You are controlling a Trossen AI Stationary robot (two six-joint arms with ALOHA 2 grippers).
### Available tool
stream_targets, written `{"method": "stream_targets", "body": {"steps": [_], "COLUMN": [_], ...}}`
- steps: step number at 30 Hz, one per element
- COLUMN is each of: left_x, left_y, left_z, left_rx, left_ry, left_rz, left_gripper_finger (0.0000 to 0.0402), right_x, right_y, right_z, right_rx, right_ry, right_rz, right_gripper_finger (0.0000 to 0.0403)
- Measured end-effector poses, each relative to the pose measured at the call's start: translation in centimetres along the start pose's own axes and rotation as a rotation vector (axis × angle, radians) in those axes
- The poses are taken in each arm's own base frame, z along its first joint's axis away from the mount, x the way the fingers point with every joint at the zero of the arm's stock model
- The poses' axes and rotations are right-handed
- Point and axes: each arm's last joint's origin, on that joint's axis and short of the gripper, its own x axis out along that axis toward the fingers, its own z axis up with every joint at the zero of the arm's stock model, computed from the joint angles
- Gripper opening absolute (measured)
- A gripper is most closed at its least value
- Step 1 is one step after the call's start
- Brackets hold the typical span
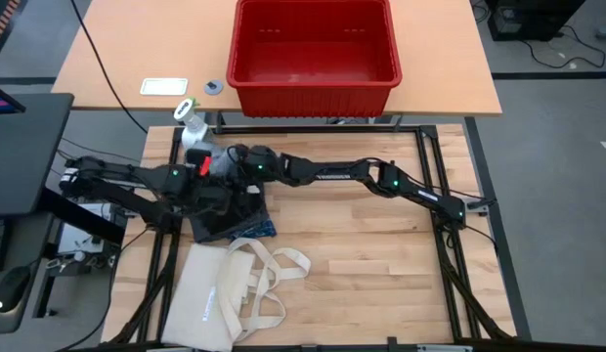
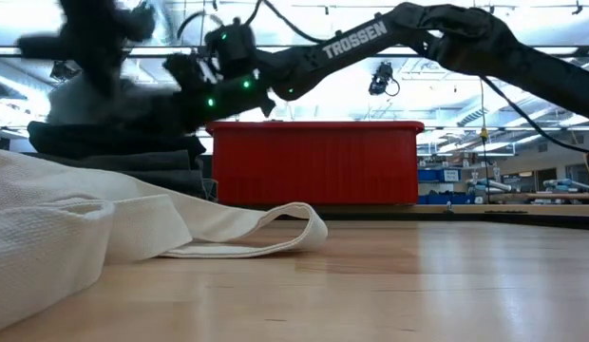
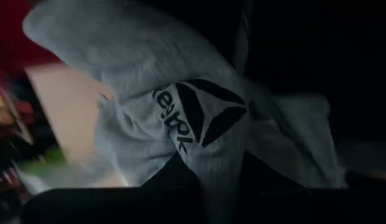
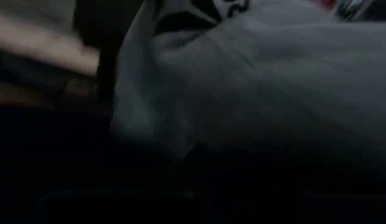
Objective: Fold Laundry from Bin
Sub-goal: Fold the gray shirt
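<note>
Red bin (image 1: 314, 73); lt grey garment (image 3: 180, 124) w/ black logo; cream tote (image 1: 215, 298).

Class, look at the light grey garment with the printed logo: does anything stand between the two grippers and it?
Nothing visible does. Both wrist views are filled by the light grey garment at close range. From above, the left gripper and right gripper meet at it, over the dark pile of laundry.

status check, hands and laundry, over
Both hands shut on light grey garment above the laundry pile: left hand, right hand. Bin looks empty. Tote bag beside the pile.
</note>
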Motion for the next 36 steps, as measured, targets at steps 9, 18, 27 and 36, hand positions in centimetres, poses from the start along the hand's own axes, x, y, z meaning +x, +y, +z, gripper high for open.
{"method": "stream_targets", "body": {"steps": [9, 18, 27, 36], "left_x": [4.7, 2.8, 2.2, 1.0], "left_y": [-4.6, -4.3, -4.9, -5.7], "left_z": [-1.8, 1.2, 2.1, 3.6], "left_rx": [0.016, -0.143, -0.205, -0.169], "left_ry": [0.094, -0.201, -0.295, -0.481], "left_rz": [-0.122, -0.182, -0.281, -0.319], "left_gripper_finger": [0.0055, 0.0055, 0.0055, 0.0057], "right_x": [-0.6, -3.3, -6.6, -10.7], "right_y": [0.2, 1.0, 3.7, 5.8], "right_z": [-2.5, 0.2, 3.1, 6.7], "right_rx": [0.027, 0.042, -0.069, -0.04], "right_ry": [0.231, 0.393, 0.631, 0.728], "right_rz": [0.172, 0.239, 0.236, 0.407], "right_gripper_finger": [0.0046, 0.0076, 0.0083, 0.0083]}}
